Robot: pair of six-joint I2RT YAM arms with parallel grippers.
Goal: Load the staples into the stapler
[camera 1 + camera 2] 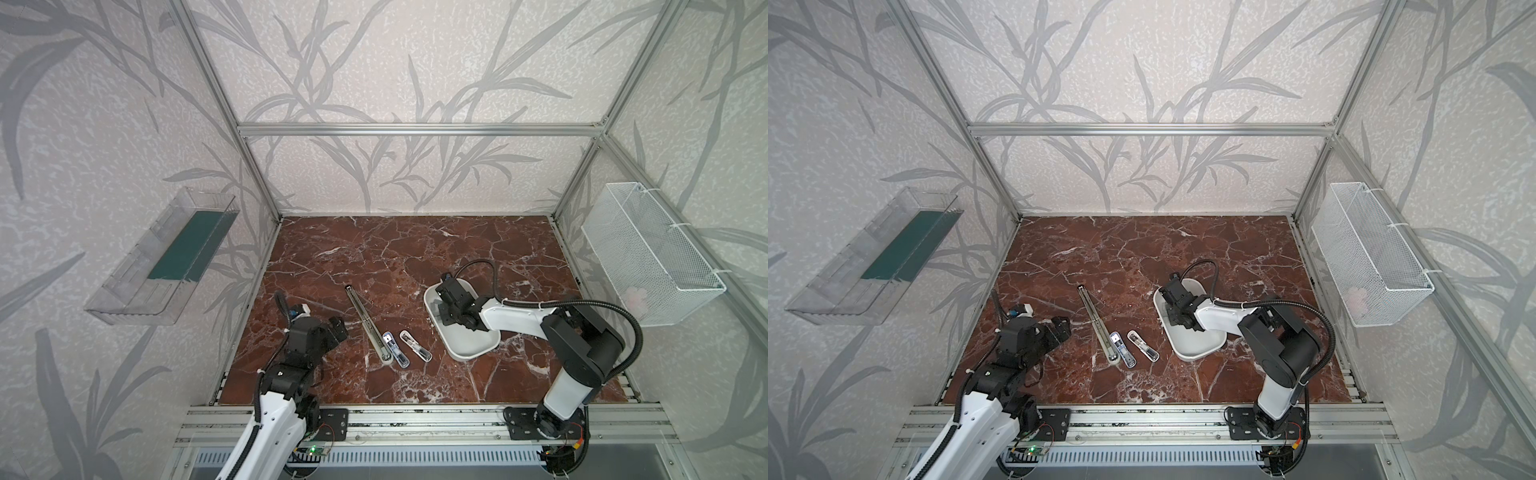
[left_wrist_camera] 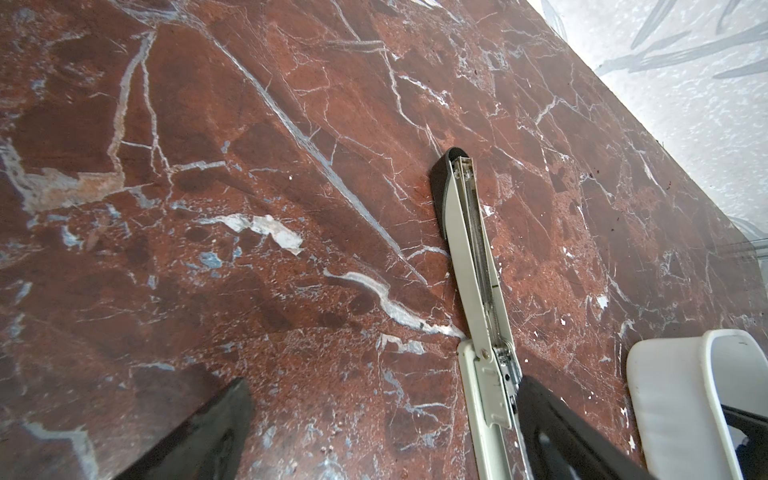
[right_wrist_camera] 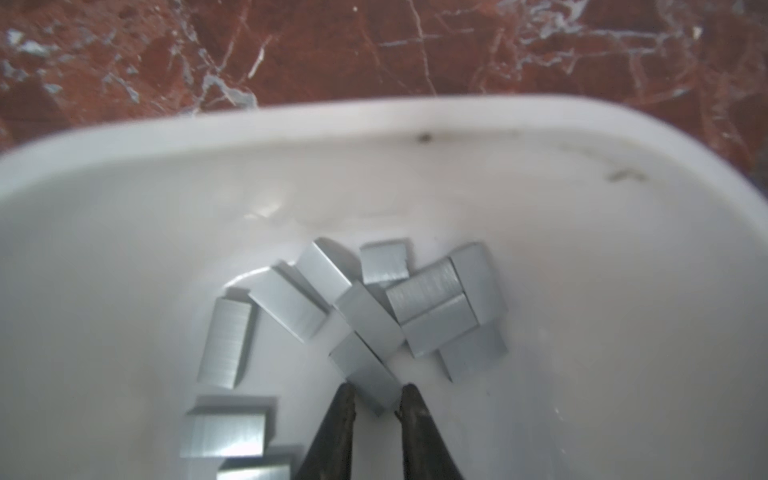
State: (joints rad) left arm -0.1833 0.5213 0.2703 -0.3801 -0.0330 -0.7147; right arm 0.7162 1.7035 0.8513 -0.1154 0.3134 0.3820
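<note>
The stapler [image 1: 368,322] [image 1: 1098,322] lies opened out flat on the red marble table, a long cream body with its spring channel facing up [image 2: 473,257]. Several staples [image 3: 432,307], short grey metal strips, are heaped in a white tray [image 3: 374,116] [image 1: 478,353] [image 1: 1200,353]. My right gripper [image 3: 377,392] [image 1: 441,311] [image 1: 1169,311] reaches down into the tray, and its two dark fingertips are part open over the near end of one staple strip [image 3: 365,370]. My left gripper [image 2: 382,415] [image 1: 337,327] [image 1: 1061,326] stands wide open just left of the stapler, holding nothing.
Two small silvery staplers [image 1: 395,343] [image 1: 415,345] lie side by side between the long stapler and the tray. A white wire basket [image 1: 648,257] hangs on the right wall and a clear shelf [image 1: 166,257] on the left. Aluminium posts frame the table.
</note>
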